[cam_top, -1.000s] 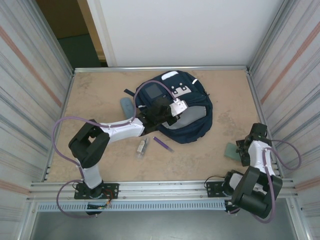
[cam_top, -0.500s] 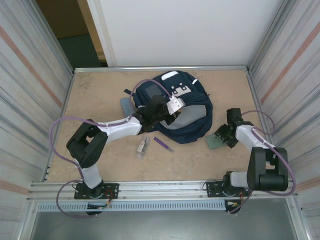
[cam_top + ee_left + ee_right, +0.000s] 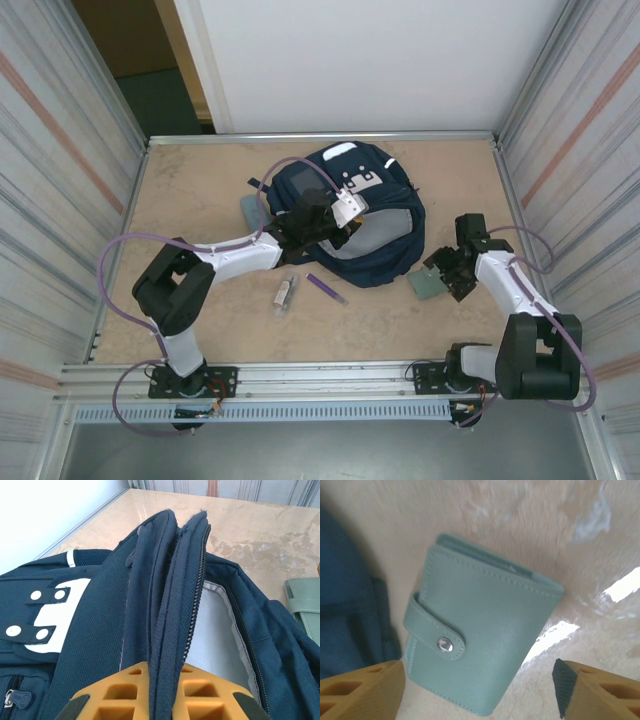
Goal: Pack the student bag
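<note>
Left gripper point(image 3: 164, 687) pinches the navy student bag point(image 3: 97, 630) (grey lining showing); right gripper point(image 3: 476, 690) gapes.

As I see it on my feed: student bag point(image 3: 395, 258), navy blue, with white patches crossed by navy tabs bearing white studs; lining pale grey. Wallet point(image 3: 480, 645), sage green with matching stitching and a silver snap. Right gripper point(image 3: 476, 682), with amber, lattice-patterned fingers point(image 3: 360, 690). Table point(image 3: 200, 190), mottled tan. Pen point(image 3: 326, 288), purple. Left arm point(image 3: 245, 262), white links and black joints.
</note>
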`<move>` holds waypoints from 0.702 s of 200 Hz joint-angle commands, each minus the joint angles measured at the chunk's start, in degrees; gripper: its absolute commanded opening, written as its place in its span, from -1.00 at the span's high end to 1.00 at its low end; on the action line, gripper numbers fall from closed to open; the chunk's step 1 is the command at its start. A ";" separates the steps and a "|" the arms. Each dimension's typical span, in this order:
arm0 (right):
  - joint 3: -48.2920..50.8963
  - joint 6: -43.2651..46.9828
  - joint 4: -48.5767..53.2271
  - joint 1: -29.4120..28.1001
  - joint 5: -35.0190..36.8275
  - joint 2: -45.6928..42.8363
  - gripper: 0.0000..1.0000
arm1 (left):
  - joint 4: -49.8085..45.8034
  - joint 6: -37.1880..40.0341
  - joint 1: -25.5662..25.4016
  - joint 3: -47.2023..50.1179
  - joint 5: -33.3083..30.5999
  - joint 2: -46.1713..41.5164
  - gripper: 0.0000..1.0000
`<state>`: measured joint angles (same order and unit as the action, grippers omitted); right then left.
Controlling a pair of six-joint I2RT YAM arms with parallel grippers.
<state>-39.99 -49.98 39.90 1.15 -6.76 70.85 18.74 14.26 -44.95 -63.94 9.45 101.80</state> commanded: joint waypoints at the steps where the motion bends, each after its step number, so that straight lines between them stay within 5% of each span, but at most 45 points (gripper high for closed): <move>1: 2.63 -0.42 -3.85 1.19 -7.38 1.76 -0.43 | 1.08 -1.97 0.12 -0.94 2.44 -2.09 1.00; 72: 10.02 6.55 -17.33 11.24 -19.47 4.61 -0.07 | 0.52 -2.22 0.18 -0.54 3.14 -2.40 1.00; 140: 12.07 8.48 -20.56 11.86 -22.93 -3.68 0.48 | 0.75 -3.77 0.21 -1.19 4.63 -2.42 1.00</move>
<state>-28.45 -42.92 20.99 12.88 -27.51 70.57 18.28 13.39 -44.93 -63.94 10.90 101.80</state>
